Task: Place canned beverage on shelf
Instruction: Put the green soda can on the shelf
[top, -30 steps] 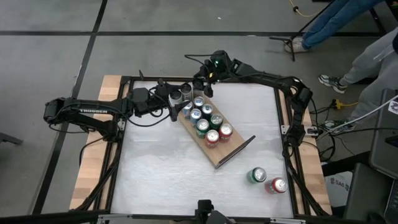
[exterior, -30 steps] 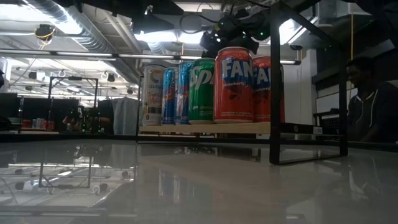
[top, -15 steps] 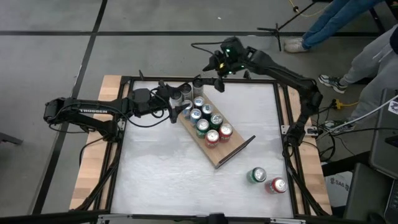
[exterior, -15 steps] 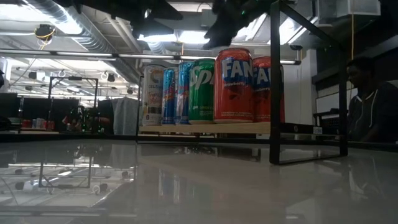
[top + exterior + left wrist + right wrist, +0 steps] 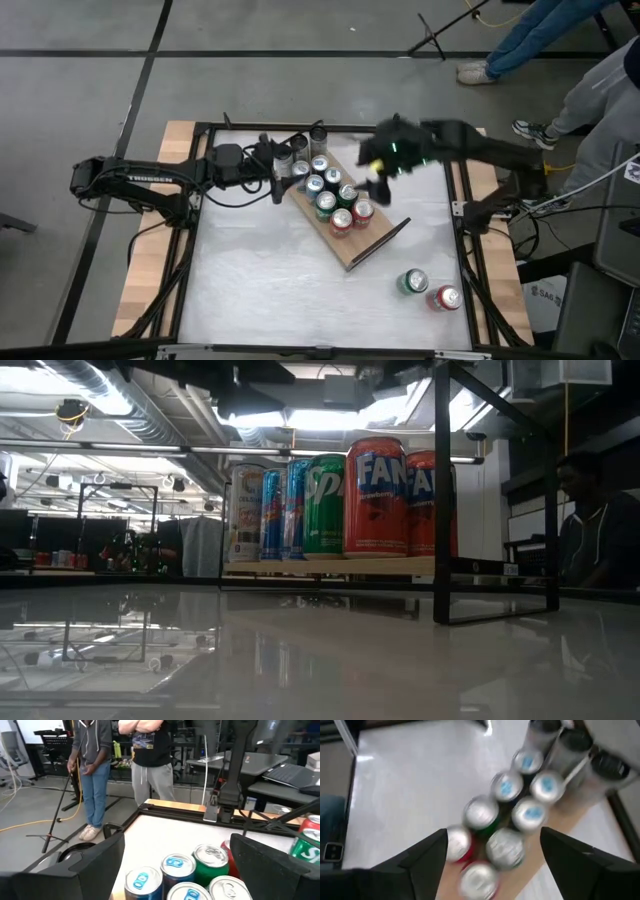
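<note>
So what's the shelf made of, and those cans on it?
The shelf looks like light-brown wood with a dull finish and thin black rails, probably metal. The cans look like shiny metal: their silver tops glint, and their sides carry glossy printed colours.

Left gripper [image 5: 281, 172] is held up almost level with fingers spread, while the right gripper [image 5: 375, 168] hangs raised, fingers parted.

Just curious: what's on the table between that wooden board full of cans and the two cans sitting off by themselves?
Nothing: the high view shows bare white tabletop between the shelf and the two loose cans.
</note>
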`<action>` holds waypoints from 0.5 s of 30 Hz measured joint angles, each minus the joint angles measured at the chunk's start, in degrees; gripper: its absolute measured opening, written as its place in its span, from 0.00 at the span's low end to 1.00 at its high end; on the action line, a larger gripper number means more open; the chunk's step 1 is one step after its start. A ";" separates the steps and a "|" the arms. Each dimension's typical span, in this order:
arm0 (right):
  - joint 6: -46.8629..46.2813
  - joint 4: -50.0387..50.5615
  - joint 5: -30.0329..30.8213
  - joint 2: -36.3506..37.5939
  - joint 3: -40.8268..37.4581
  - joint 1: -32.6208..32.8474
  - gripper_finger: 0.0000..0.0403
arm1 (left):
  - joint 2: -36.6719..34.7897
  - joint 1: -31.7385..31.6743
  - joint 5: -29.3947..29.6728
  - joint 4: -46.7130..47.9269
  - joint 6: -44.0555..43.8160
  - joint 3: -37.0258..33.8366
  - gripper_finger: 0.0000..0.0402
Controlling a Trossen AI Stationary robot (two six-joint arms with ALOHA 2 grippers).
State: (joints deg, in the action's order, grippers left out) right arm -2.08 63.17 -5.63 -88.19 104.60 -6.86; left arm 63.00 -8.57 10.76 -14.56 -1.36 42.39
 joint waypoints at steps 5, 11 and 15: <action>-13.19 8.31 12.70 1.23 0.00 13.47 0.76 | 0.00 1.98 0.00 0.01 -0.01 0.00 0.88; -33.58 15.52 21.30 1.23 -1.75 27.55 0.76 | 0.00 5.77 0.00 0.01 0.00 0.00 0.88; -47.98 18.45 24.29 1.25 -4.75 36.03 0.76 | 0.00 8.27 0.02 0.01 -0.03 0.00 0.88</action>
State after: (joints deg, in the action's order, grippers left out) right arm -50.06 81.62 18.66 -86.94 99.85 29.17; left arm 63.00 -0.30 10.79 -14.55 -1.39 42.39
